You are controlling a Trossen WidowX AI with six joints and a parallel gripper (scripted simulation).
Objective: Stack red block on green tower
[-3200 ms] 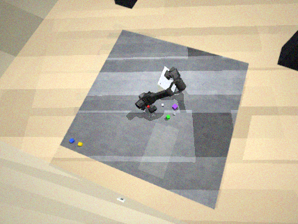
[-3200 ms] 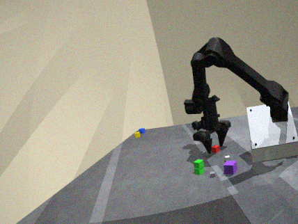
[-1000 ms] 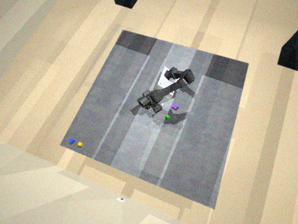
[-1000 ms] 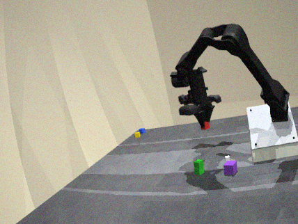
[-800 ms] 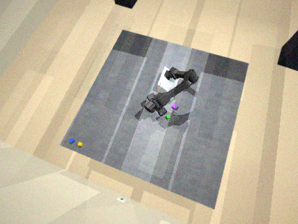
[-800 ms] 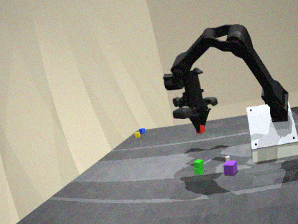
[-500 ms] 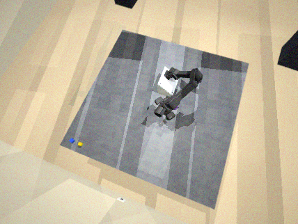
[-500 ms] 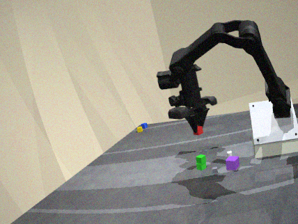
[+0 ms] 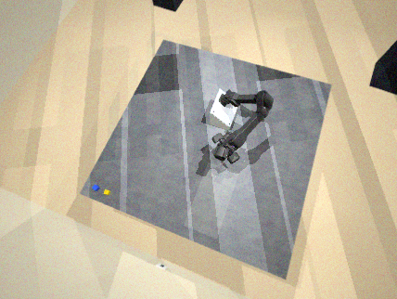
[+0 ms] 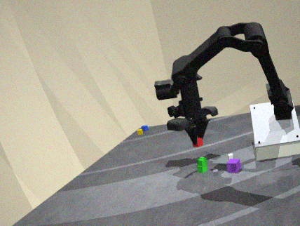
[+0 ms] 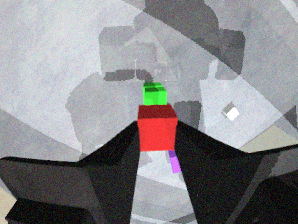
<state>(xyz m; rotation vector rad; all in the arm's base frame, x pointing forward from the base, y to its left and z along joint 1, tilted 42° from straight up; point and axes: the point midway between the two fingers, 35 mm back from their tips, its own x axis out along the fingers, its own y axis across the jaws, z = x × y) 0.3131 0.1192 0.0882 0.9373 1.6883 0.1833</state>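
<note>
The red block point(image 10: 199, 142) point(image 11: 157, 134) is held between the fingertips of my gripper point(image 10: 197, 141) point(image 11: 155, 125), which points down and is shut on it. The green tower point(image 10: 202, 165) point(image 11: 155, 96) stands upright on the dark mat, two green blocks high, the upper one slightly offset. In the exterior view the red block hangs above the tower with a visible gap, a little to the left. In the wrist view the tower shows just beyond the red block's upper edge, which may hide part of it. In the top view the arm hides both.
A purple block point(image 10: 233, 165) point(image 11: 175, 164) and a small white block point(image 10: 230, 156) point(image 11: 232, 114) lie near the tower. The arm's white base plate point(image 9: 217, 111) point(image 10: 261, 123) is behind them. A blue block point(image 9: 96, 188) point(image 10: 144, 128) and a yellow block point(image 9: 107, 191) point(image 10: 140, 132) lie at the mat's far corner.
</note>
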